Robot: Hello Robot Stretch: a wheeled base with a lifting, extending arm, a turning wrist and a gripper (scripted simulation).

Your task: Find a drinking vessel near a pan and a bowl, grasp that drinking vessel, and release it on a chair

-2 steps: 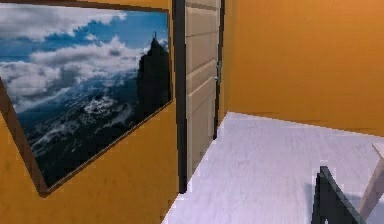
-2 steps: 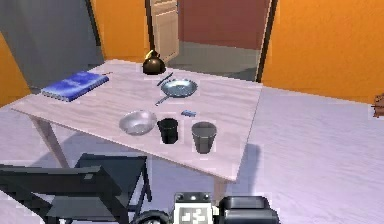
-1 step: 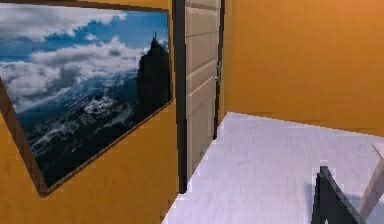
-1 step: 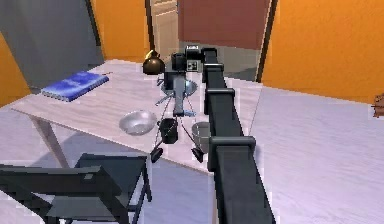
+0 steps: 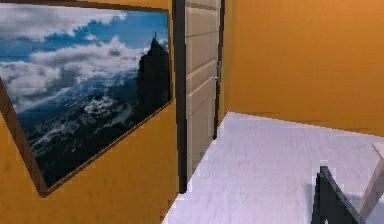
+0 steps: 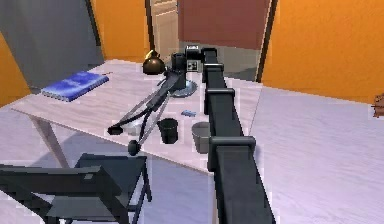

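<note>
On the pale rectangular table (image 6: 100, 100), what looks like a small dark cup (image 6: 168, 129) stands by the near edge beside a small grey cup (image 6: 203, 137). The gripper (image 6: 126, 136) hangs nearby; it holds nothing.

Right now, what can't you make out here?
Arm side view: the grey cup, partly hidden by the arm.
Arm side view: a small blue object, too small to name.
Forward view: the dark chair, cut off by the bottom edge.
</note>
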